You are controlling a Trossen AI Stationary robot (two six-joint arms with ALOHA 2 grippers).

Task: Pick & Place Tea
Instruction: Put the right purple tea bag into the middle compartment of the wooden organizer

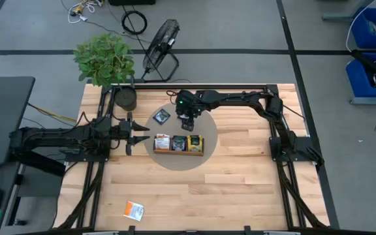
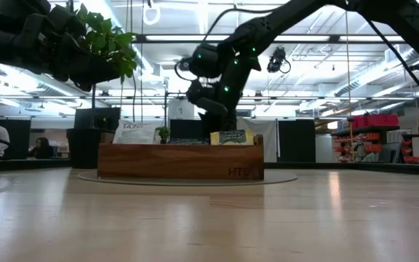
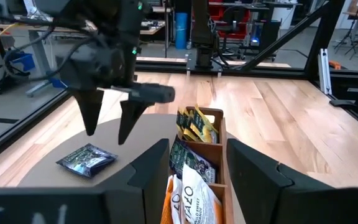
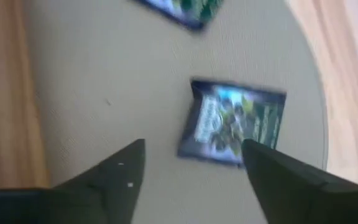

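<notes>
Nearest the front edge of the worktop (image 1: 240, 189) lies an orange-and-white sachet (image 1: 134, 209), alone and well apart from everything else. Further in, on the round grey mat (image 1: 211, 147), sits the wooden tray (image 1: 178, 151), its compartments holding upright sachets: orange-and-white at one end, dark in the middle, yellow-green at the other.

The left gripper (image 1: 138, 134) hovers just beside the tray's orange end, fingers (image 3: 148, 171) spread and holding nothing.

Behind the tray, the right gripper (image 1: 187, 123) hangs over the mat with its fingers (image 4: 114, 168) spread, empty. The navy sachet (image 4: 232, 124) lies flat on the mat just under them. It is a small glossy square with a green-and-white print, and seems to lie a little askew to the fingers. In the right wrist view a second dark packet (image 4: 182, 9) shows at the picture's edge, too cut off to identify.

As I see it, the risk is in the pickup. The sachet is thin and flat on the mat, so closing fingers may skid over it or push it away. Coming down skewed could pinch only a corner and let it slip out in transit. The two grippers also work close together by the tray, so a careless swing could knock the standing sachets.
</notes>
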